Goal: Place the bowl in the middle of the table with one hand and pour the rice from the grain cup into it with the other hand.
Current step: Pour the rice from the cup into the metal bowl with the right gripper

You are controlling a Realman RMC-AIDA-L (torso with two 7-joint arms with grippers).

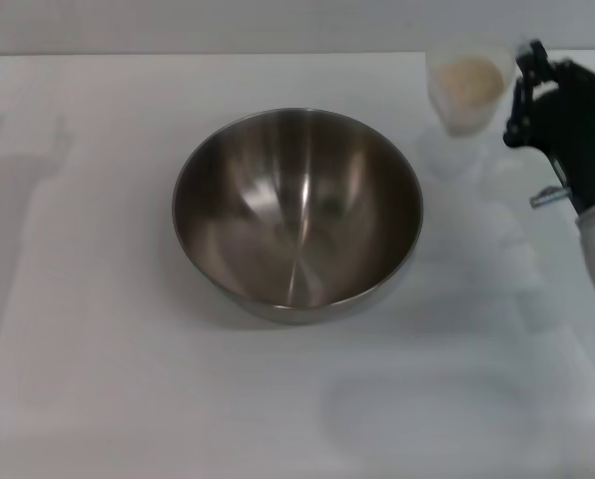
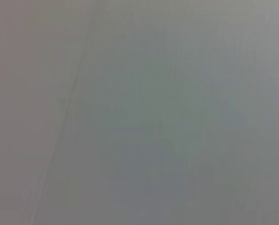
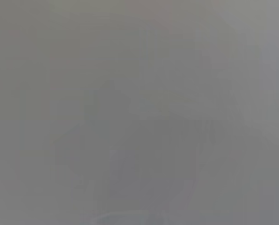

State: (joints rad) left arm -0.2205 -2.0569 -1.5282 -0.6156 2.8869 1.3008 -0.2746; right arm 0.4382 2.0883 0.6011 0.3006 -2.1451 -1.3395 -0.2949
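Carrying the grain cup [image 1: 466, 92] in the right gripper [image 1: 525, 95]; wrist views blank

Left wrist view: a flat grey haze, nothing in it can be made out.
Right wrist view: the same grey blur, only faint darker shapes that cannot be named.
Left gripper: nowhere in the head view.
Right gripper [image 1: 522, 85]: its arm runs off the right edge; the fingers grip the grain cup [image 1: 466, 85].
Grain cup handle: not discernible, lost against the gripper.
Rice [image 1: 469, 78]: a pale mass, single grains too small to tell.
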